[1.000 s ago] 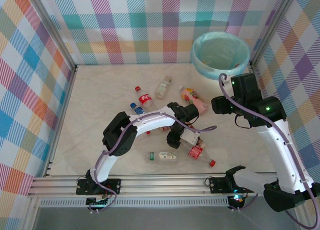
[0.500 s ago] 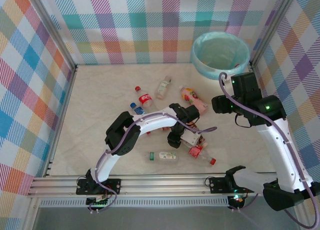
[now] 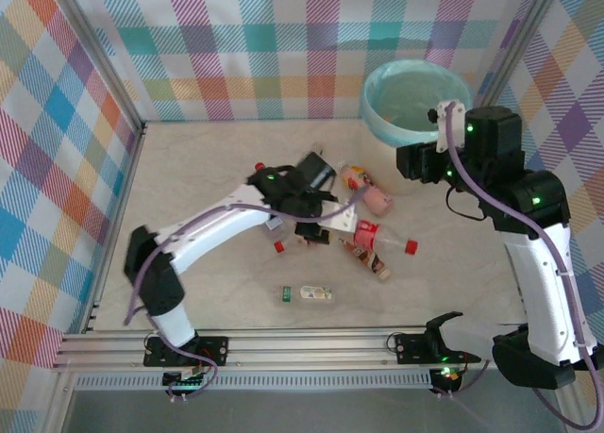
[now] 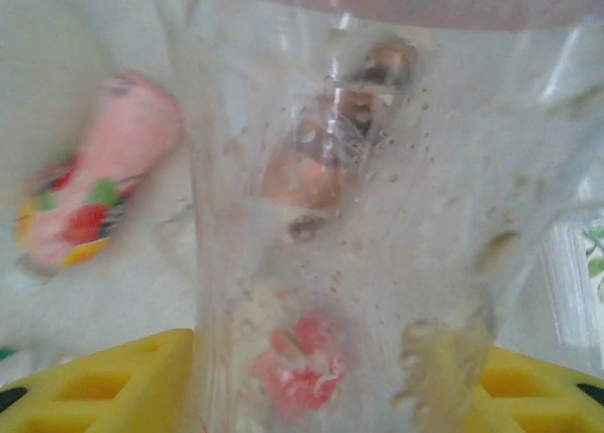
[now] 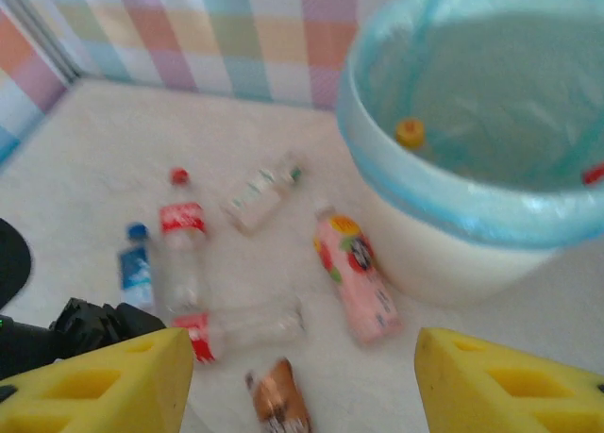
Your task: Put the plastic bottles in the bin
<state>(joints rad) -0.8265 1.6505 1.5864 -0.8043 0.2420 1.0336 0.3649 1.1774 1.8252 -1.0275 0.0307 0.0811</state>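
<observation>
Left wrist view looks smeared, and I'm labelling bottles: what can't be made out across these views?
Left wrist: the clear bottle between the fingers is too close and blurred; its label is unreadable.
Right wrist: the brown bottle is cut off by the bottom edge; a red piece in the bin is cropped by the right edge.
Top external: the near bottle has label print too small to read.

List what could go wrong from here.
1. The clear bottle between the pads of the left hand looks smooth; it may slip if the squeeze is weak.
2. The right hand hangs open beside the bin, possibly blocking the left arm's route.
3. The pink bottle lying nearby could get knocked.
</observation>
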